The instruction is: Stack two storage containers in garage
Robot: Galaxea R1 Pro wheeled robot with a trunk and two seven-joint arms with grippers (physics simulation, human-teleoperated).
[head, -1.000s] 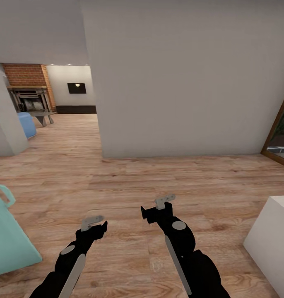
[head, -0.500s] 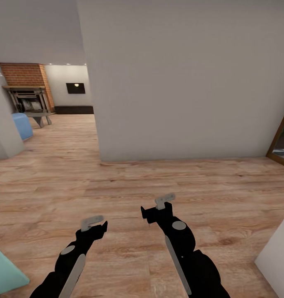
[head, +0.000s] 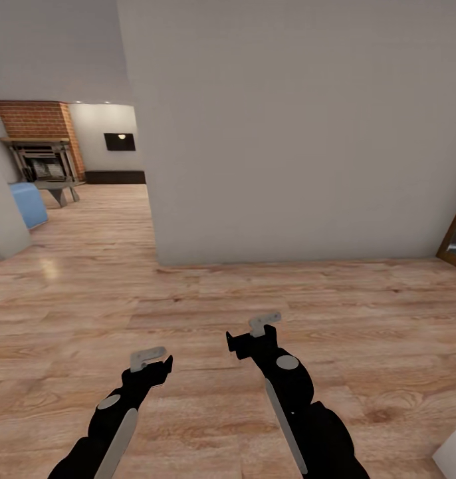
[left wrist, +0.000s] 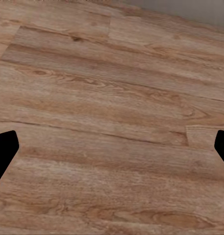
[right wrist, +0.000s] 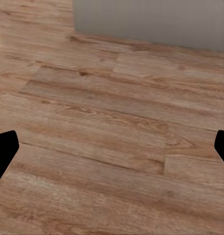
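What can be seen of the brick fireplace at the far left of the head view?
The fireplace stands far back in the room seen through the opening left of the big white wall. Its upper part is red brick; below runs a wooden-looking mantel over a dark firebox with a metal-looking grate or screen. It stands upright on the light wood plank floor. A low grey bench or table sits in front of it, and a blue sofa hides its lower left. Finer detail is too small to tell.

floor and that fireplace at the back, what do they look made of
The floor looks like light wood planks with a satin finish: grain, knots and board seams show, and there is a soft glare patch. The fireplace surround looks like matt red brick, with mortar lines visible.
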